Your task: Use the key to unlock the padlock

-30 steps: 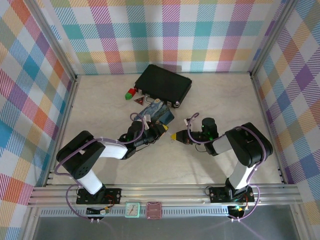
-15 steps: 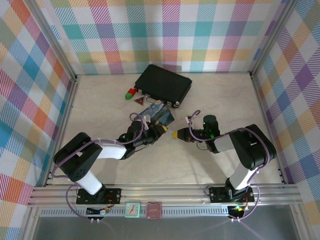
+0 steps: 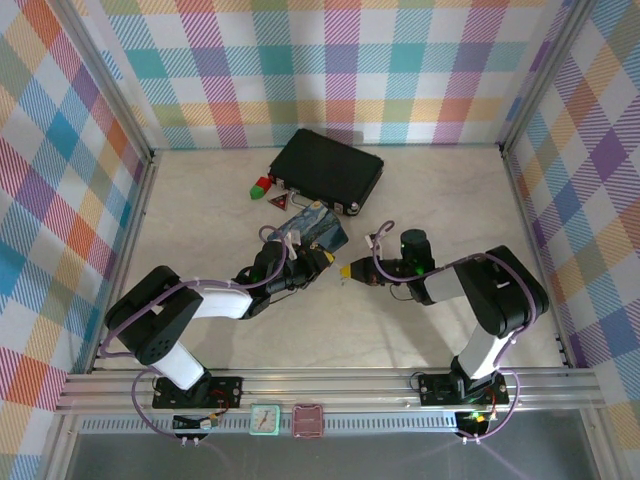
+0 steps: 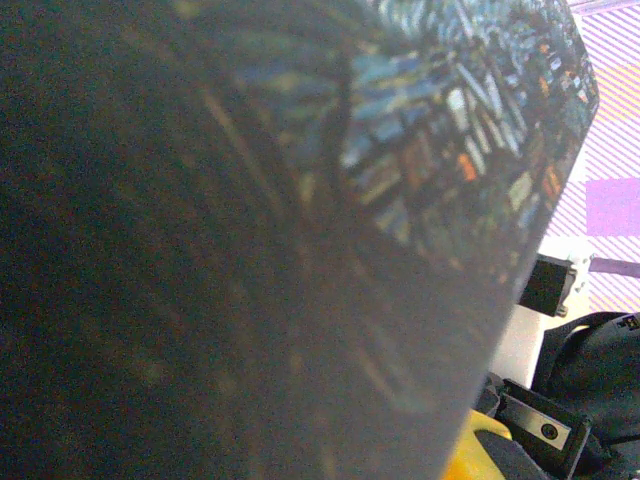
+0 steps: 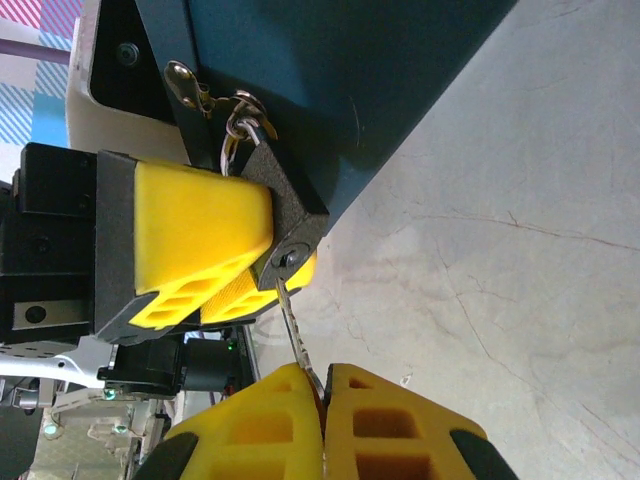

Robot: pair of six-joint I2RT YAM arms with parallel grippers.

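Two hands on my screens, both engaged, meeting near the middle of the table (image 3: 440, 200).

Item, left hand (image 3: 321, 262): closed narrow on the padlock (image 5: 287, 213). Its yellow fingers (image 5: 190, 235) clamp the dark body from both sides, with the keyhole face turned toward the right arm. The lock sits just beside the blue starry tin (image 3: 318, 226). A small wire ring (image 5: 238, 118) hangs at its far end.

Item, right hand (image 5: 323, 385): pinched shut on the head of the key (image 5: 293, 322). The thin blade sticks out from between the fingertips and its tip is at the round keyhole. I read it as still just outside, not yet entered.

Item, change over the last second: seen from above, the right hand has crept a little to the left, narrowing the gap to the left hand. The left hand and the tin have barely shifted, and both grips look the same. I take this to mean insertion is about to begin. The turn is still owed, so the lock is not yet open by my reckoning.

Item, bystanders: black case (image 3: 328, 168) at the far side, with a red block (image 3: 262, 184) and a green block (image 3: 257, 192) at its left corner, well apart from the work.

Item, caution: the blade is slim. If it is not in line with the keyhole when I rotate, it may bend or slip in the pinch.
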